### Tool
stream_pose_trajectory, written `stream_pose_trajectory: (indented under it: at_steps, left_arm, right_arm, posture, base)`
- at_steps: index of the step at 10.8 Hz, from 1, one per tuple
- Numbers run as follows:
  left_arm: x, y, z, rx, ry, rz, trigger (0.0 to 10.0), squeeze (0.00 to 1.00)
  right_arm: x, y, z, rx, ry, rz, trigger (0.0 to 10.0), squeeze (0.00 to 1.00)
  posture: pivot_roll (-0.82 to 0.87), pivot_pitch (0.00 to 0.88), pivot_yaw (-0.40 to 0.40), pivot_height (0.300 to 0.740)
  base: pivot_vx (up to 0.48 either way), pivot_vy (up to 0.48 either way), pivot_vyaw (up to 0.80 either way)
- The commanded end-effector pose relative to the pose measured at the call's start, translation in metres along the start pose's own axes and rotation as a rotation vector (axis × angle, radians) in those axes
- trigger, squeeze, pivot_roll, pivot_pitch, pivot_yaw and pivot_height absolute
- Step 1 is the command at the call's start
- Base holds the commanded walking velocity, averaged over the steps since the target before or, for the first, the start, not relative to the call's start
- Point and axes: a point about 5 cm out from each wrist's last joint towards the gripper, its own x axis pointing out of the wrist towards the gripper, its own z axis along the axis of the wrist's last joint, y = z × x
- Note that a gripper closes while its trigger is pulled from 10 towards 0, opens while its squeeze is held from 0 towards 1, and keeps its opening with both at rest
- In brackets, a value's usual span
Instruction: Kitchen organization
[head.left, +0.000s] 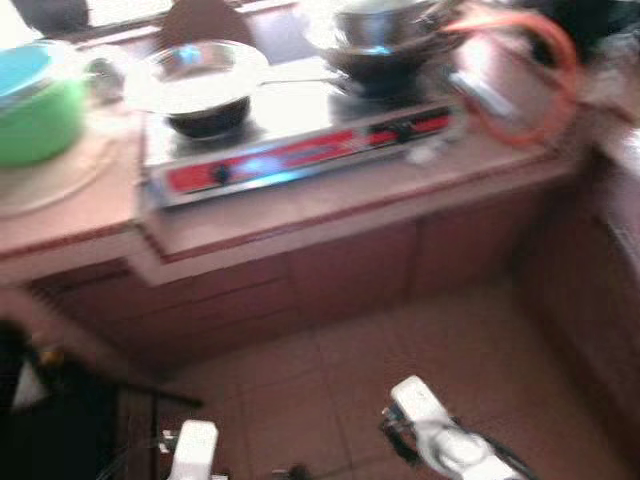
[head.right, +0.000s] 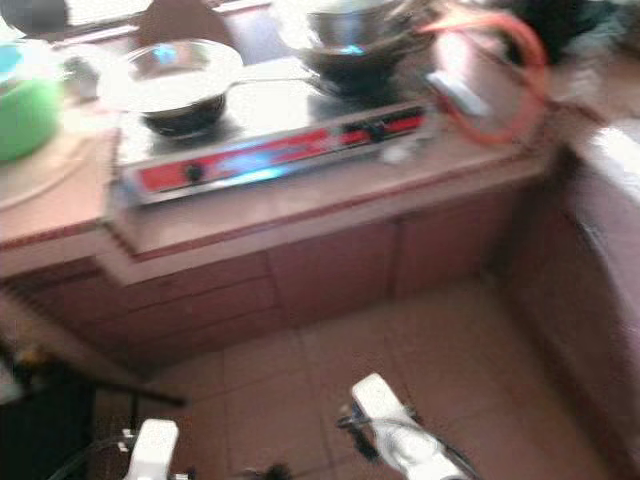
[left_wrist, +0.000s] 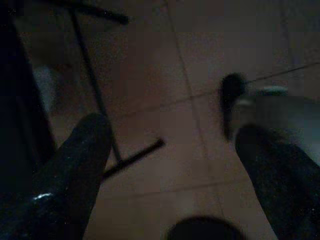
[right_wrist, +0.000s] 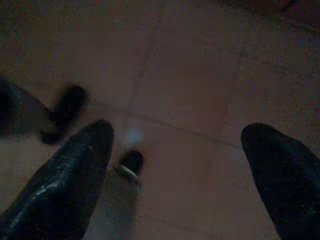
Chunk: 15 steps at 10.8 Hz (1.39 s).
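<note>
The picture is blurred. A steel two-burner stove (head.left: 300, 150) with a red front panel sits on the reddish counter (head.left: 330, 205). A shiny pan (head.left: 205, 85) rests on its left burner, and stacked metal pots (head.left: 385, 35) on its right one. A green container with a blue lid (head.left: 35, 105) stands at the counter's left. Both white arms hang low before the counter, the left arm (head.left: 195, 445) and the right arm (head.left: 440, 430). My left gripper (left_wrist: 172, 127) is open over the floor tiles. My right gripper (right_wrist: 180, 127) is open too, holding nothing.
An orange hose (head.left: 540, 80) loops at the right of the stove. Cabinet fronts (head.left: 350, 270) run under the counter, and another counter (head.left: 615, 200) closes the right side. A black stand (head.left: 60, 420) is at the lower left on the tiled floor (head.left: 400, 340).
</note>
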Motion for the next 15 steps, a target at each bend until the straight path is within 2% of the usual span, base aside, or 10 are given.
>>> stream_pose_trajectory:
  at_steps: [1,4,6,10,13,15]
  left_arm:
    - [-0.001,0.008,-0.007,0.016,0.021,0.020,10.0,0.00]
    - [-0.002,0.011,-0.016,0.011,0.041,0.034,10.0,0.00]
    - [-0.003,0.011,-0.019,0.001,0.044,0.037,10.0,0.00]
    - [-0.004,0.010,-0.026,-0.042,0.047,0.051,10.0,0.00]
    - [-0.005,0.010,-0.028,-0.058,0.033,0.025,10.0,0.00]
    - [-0.004,0.013,-0.023,-0.044,0.017,0.017,10.0,0.00]
  right_arm:
    - [0.001,0.008,0.001,0.004,0.004,0.023,10.0,0.00]
    - [0.001,0.009,0.000,-0.006,0.009,0.030,10.0,0.00]
    - [0.002,0.009,0.002,-0.017,0.006,0.039,10.0,0.00]
    - [0.002,0.007,0.006,-0.111,0.011,0.072,10.0,0.00]
    - [0.003,0.010,0.011,-0.108,0.003,0.075,10.0,0.00]
    - [0.003,0.015,0.005,-0.098,0.018,0.076,10.0,0.00]
  posture:
    - [-0.12,0.142,0.052,0.740]
    - [-0.11,0.140,0.034,0.740]
    - [-0.10,0.138,0.019,0.740]
    - [-0.06,0.115,-0.026,0.740]
    - [-0.06,0.109,-0.020,0.740]
    - [-0.07,0.112,-0.003,0.740]
  base:
    - [0.000,0.000,0.80]
    - [0.000,0.000,0.72]
    - [0.000,0.000,0.00]
    - [0.000,0.000,0.00]
    - [0.000,0.000,0.00]
    - [0.000,0.000,0.00]
